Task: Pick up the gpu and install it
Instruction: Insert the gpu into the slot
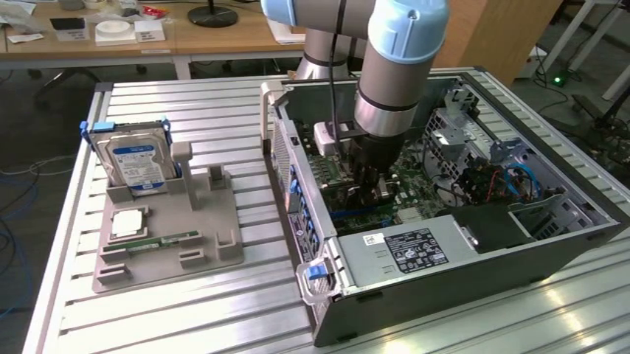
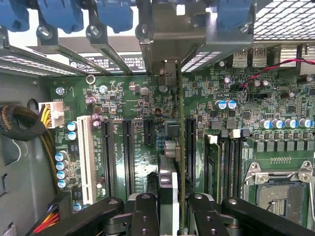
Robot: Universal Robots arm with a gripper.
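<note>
A: End effector [image 2: 167, 216] first. Where is it?

B: Down inside the open computer case [image 1: 551, 251], right over the motherboard [image 2: 275, 128]. In the exterior view the arm [image 1: 394, 74] comes straight down into the case.

A: Fingers?

B: Clamped on the gpu [image 2: 170, 162]. The wrist view shows the two black fingers [image 2: 145, 216] squeezing the card's edge from both sides.

A: Where does the gpu sit, then?

B: Held edge-on, upright, running along the board between the long black slots [image 2: 129, 157]. Its metal end bracket [image 2: 170, 73] reaches the back wall of the case, under the blue latches [image 2: 64, 14]. Whether it's seated in a slot I can't tell.

A: Around it?

B: White slot [image 2: 86, 157] beside the black ones, blue-topped capacitors [image 2: 61, 169] past that, a braided cable bundle [image 2: 19, 123] with yellow wires at a white plug [image 2: 51, 112]. On the other side, memory slots [image 2: 231, 162] and the bare processor socket [image 2: 280, 191]. A red wire [image 2: 275, 66] crosses near the rear ports.

A: Outside the case?

B: Case lies on its side on the slatted metal counter [image 1: 177, 96]. Power supply [image 1: 414, 251] with a black label in the near corner. At the exterior view's left, a grey holder tray [image 1: 197, 221] with a hard drive [image 1: 138, 166] standing upright, blue and white label, and a green memory stick [image 1: 162, 241] lying flat near the front. Well apart from the case.

A: Behind?

B: Wooden desk [image 1: 197, 40] with small boxes.
</note>
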